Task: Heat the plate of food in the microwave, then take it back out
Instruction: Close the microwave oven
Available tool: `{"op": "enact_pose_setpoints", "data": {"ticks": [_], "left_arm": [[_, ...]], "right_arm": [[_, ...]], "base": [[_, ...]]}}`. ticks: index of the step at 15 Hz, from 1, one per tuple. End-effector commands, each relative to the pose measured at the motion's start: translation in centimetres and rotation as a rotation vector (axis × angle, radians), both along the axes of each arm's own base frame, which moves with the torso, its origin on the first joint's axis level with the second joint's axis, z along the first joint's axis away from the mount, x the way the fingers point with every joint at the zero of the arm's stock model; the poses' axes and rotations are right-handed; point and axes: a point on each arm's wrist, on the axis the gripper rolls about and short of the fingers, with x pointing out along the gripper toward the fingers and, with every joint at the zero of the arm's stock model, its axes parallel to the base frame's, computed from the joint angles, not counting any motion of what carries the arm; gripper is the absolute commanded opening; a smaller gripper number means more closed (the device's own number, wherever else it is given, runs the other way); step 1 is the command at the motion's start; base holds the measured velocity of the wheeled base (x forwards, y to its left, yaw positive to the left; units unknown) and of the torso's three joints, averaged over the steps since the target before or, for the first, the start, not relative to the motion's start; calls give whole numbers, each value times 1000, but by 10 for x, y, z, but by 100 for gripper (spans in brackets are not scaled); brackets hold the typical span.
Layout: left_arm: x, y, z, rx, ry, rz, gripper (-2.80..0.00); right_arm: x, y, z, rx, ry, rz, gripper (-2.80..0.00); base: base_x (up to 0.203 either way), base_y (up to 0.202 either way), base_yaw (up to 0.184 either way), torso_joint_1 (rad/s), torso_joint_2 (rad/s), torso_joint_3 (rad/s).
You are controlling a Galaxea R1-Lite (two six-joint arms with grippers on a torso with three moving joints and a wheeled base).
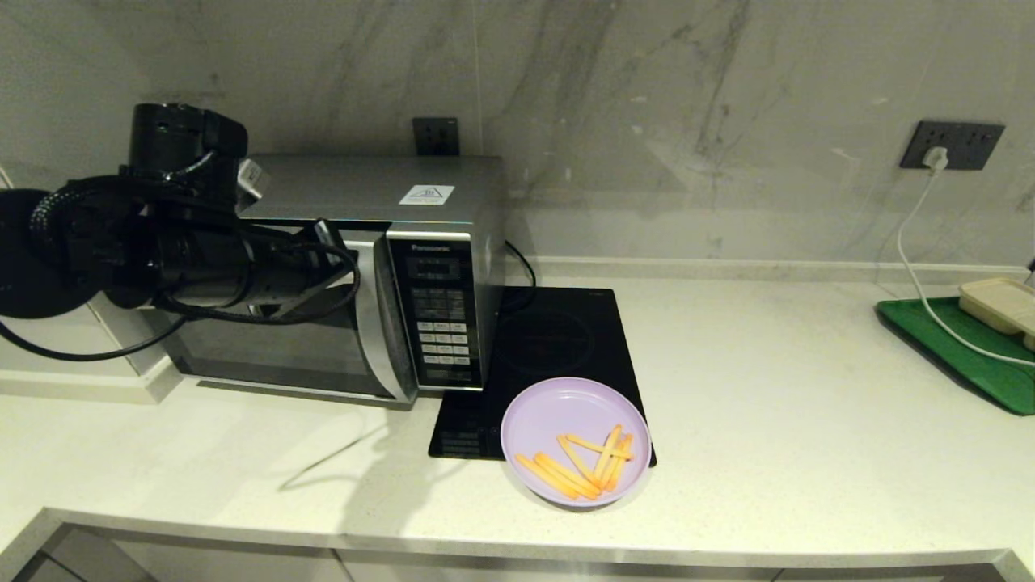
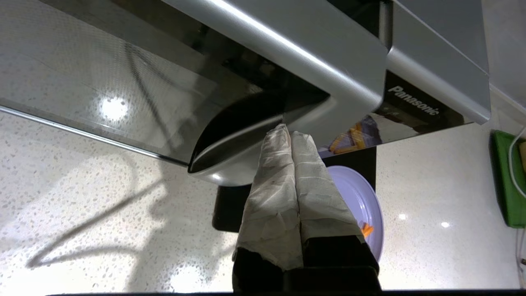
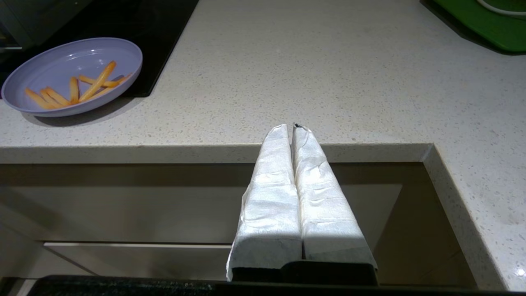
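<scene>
Countertop [image 1: 768,420], pale speckled stone, fills the foreground of the head view. Nearest its front edge sits the plate of food [image 1: 576,440]: round lilac plate w/ a handful of orange-yellow fries, resting partly on the front right corner of a flat black induction hob [image 1: 558,347] and partly on the counter. Right gripper [image 3: 292,127] is parked above and in front of the counter edge, well apart from the plate; its cloth-wrapped fingers are pressed together w/ nothing between them. Further back, at left, the microwave [image 1: 380,267], silver-grey w/ dark glass door, stands just beside the hob, button panel facing it. Door looks slightly open. Left gripper [image 2: 287,131] is up in front of the door, fingertips at the curved silver handle strip [image 2: 230,164]; can't tell if touching. Its wrapped fingers are also squeezed together, holding nothing. At far right, a green tray [image 1: 966,352] w/ a beige container [image 1: 1003,303]. Behind, a marble wall w/ a socket [image 1: 952,145] and white cable [image 1: 918,267].
</scene>
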Motion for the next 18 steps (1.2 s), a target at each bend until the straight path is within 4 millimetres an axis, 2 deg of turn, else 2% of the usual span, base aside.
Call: {"op": "enact_pose_setpoints", "data": {"ticks": [1, 6, 18], "left_arm": [[8, -2, -4, 18, 6, 17, -280], [24, -5, -9, 44, 9, 37, -280], [31, -6, -7, 65, -39, 61, -280]], "right_arm": [[0, 0, 0, 1, 2, 0, -280], [0, 0, 0, 1, 2, 0, -280], [0, 0, 0, 1, 2, 0, -280]], "base": [[0, 0, 0, 0, 0, 0], [0, 0, 0, 0, 0, 0], [0, 0, 0, 0, 0, 0]]}}
